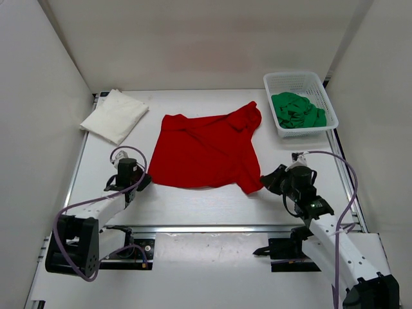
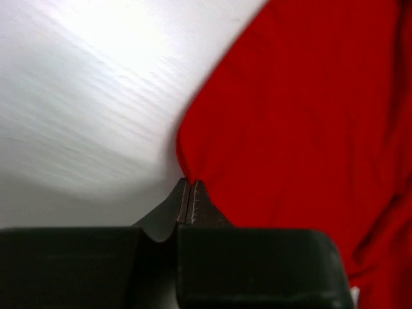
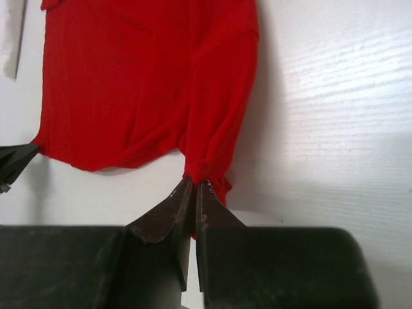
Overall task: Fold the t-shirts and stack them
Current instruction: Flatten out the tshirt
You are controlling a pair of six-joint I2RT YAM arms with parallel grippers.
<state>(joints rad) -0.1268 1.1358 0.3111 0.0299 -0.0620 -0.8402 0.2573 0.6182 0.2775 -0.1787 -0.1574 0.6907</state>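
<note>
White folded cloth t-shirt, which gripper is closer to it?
Left. The left gripper sits in front of the white t-shirt; the right gripper grips the right corner of the bright red cloth t-shirt.

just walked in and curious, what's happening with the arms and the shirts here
Both arms are working on the red t-shirt, which lies spread on the table. The left gripper is shut on its near left corner, and the right gripper is shut on its near right corner. The white t-shirt lies folded at the far left. The green t-shirt sits crumpled in the basket at the far right, not yet folded.
</note>
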